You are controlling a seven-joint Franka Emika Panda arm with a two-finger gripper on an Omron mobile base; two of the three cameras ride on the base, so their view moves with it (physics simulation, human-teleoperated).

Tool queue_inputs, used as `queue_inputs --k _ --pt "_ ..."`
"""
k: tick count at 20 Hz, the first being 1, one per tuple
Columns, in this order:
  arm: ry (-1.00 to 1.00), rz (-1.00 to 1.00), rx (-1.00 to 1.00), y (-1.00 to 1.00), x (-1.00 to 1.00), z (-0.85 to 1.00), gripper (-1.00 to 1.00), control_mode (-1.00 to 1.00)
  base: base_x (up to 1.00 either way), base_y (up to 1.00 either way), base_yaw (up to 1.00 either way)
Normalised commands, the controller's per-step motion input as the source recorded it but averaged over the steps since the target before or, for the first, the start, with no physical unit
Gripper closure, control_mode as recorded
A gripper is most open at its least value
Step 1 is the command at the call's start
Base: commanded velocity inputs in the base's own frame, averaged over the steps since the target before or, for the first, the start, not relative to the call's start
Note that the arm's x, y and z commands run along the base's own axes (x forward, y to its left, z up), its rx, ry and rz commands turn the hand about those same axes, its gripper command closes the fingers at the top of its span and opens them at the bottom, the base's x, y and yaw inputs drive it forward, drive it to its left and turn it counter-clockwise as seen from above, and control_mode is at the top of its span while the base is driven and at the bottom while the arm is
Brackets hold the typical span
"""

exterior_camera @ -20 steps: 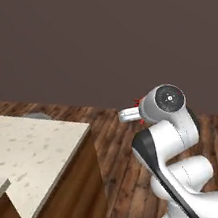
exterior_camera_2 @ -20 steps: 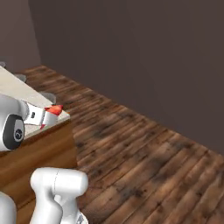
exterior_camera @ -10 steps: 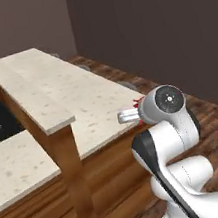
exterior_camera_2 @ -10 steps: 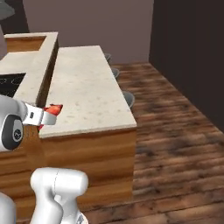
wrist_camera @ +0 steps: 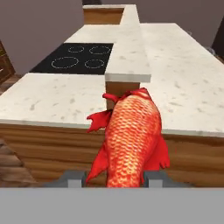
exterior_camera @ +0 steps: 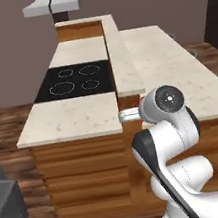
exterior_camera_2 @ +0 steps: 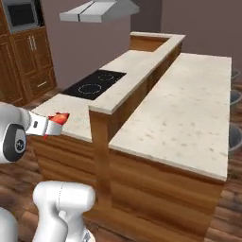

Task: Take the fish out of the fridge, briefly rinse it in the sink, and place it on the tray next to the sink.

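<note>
The whole scene has shifted since half a second ago: both base views have swung with the base, so the kitchen island now sits squarely ahead, where before it ran off to the left. The black cooktop with its four ring outlines, earlier cut off at the left edge, is now fully in sight, and a grey range hood has come into view above it. Wooden cabinets now show at far left in the right base view. The arm's pose relative to the cameras looks unchanged.

The gripper is closed around the fish, holding it in the air in front of the near wooden face of the island, at about countertop height. In the hand view the red-orange, scaly fish rises from between the two dark fingertips, one tip on each side of its lower body; the rest of it points away from the hand toward the raised bar counter, with red fins spread left and right. In the right base view the fish sticks out of the end of the hand, toward the right. In the left base view only a sliver of red shows beside the wrist.
</note>
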Motion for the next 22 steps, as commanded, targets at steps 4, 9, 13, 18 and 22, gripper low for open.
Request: queue_inputs --k 4,9,13,18,22 --pt "0.0 0.0 0.0 0.0 0.0 0.0 1.0 1.0 0.0 0.0 0.97" --pt "0.0 0.0 0.0 0.0 0.0 0.0 1.0 1.0 0.06 0.0 0.96" --pt "0.0 0.0 0.0 0.0 0.0 0.0 1.0 1.0 0.67 -0.03 0.8" --pt "0.0 0.0 0.0 0.0 0.0 0.0 1.0 1.0 0.82 -0.75 0.46" --pt "0.0 0.0 0.0 0.0 0.0 0.0 1.0 1.0 0.6 -0.7 0.35"
